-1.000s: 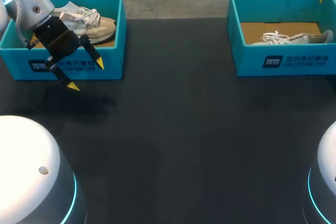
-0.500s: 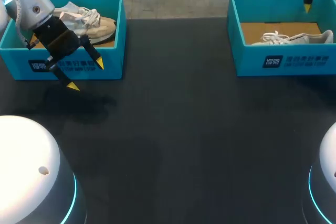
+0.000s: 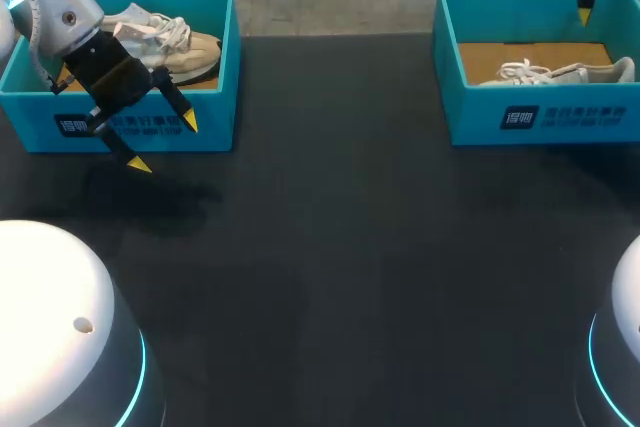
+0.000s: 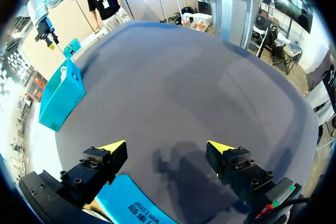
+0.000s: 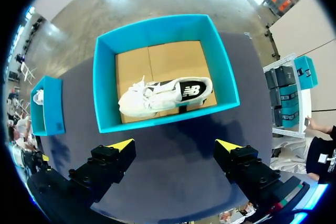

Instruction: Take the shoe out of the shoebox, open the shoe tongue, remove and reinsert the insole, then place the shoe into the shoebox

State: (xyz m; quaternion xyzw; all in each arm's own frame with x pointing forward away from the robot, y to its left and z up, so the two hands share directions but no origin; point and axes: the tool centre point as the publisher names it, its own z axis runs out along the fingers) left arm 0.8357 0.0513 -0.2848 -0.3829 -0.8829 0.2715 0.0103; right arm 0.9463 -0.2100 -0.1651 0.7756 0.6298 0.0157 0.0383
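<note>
A matt, dark surface is shown by the table (image 5: 168, 174) under the right gripper (image 5: 175, 144). Ahead of it, the shoebox (image 5: 157, 27) is seen to be of smooth, matt teal card, floored with plain brown cardboard. The shoe (image 5: 157, 95) inside appears to be of smooth white leather-like material, with cloth laces. The gripper's fingers are finished matt black and tipped in yellow.

Head view overlooks the counter (image 3: 330, 247) from behind; left wrist looks across it, right wrist down; all share the far-right shoebox (image 3: 480, 112).
</note>
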